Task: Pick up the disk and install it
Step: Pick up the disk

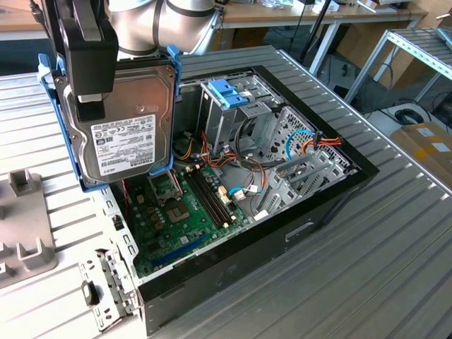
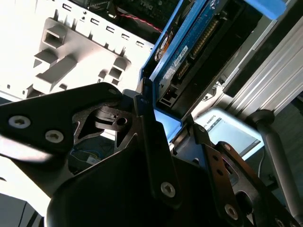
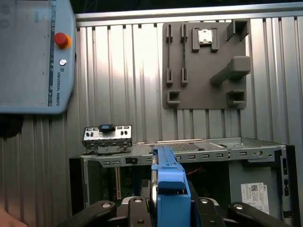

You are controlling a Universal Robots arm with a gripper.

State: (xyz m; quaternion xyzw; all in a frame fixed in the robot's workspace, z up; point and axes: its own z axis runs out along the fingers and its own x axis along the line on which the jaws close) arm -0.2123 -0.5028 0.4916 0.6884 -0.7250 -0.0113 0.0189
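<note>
The disk (image 1: 120, 120), dark grey metal with a white label and a light-blue plastic frame, hangs upright in the air at the exterior view's left, over the left end of the open computer case (image 1: 318, 205). My gripper (image 1: 86, 99) is shut on it, one black finger pressed on its labelled face. In the second wrist view the disk (image 2: 199, 52) shows its connector edge beyond the gripper (image 2: 168, 118). In the first wrist view the disk's blue frame edge (image 3: 169, 184) rises from the gripper (image 3: 165, 210), above the case (image 3: 236, 151).
Inside the case a metal drive cage with a blue latch (image 1: 229, 92) stands beside the green motherboard (image 1: 183, 212) and loose cables. A grey fixture plate (image 1: 21, 233) and a metal bracket (image 1: 106, 289) lie on the ribbed table. A teach pendant (image 3: 33, 56) lies nearby.
</note>
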